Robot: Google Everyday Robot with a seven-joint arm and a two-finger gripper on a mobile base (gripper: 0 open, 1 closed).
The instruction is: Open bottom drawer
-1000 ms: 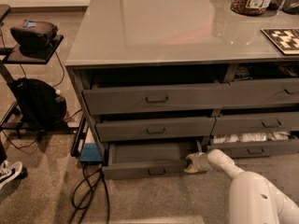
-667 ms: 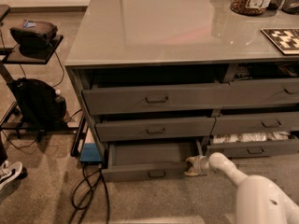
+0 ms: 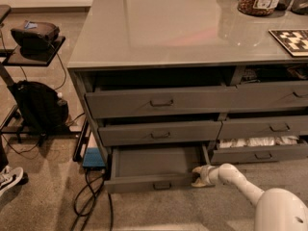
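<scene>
Backpack far left, floor cables near drawer's left corner: possible snag. Bottom drawer is well out, bare inside showing, slightly further than a second ago, so probably near done. Gripper at its right front corner, grip state: cannot tell. Bundle drawer right, ajar.

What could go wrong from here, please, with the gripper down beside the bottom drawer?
The gripper sits low at the right front corner of the bottom drawer, away from its handle, so a pull there might slip or skew it. The arm could also bump the neighbouring drawer holding white bundles.
</scene>
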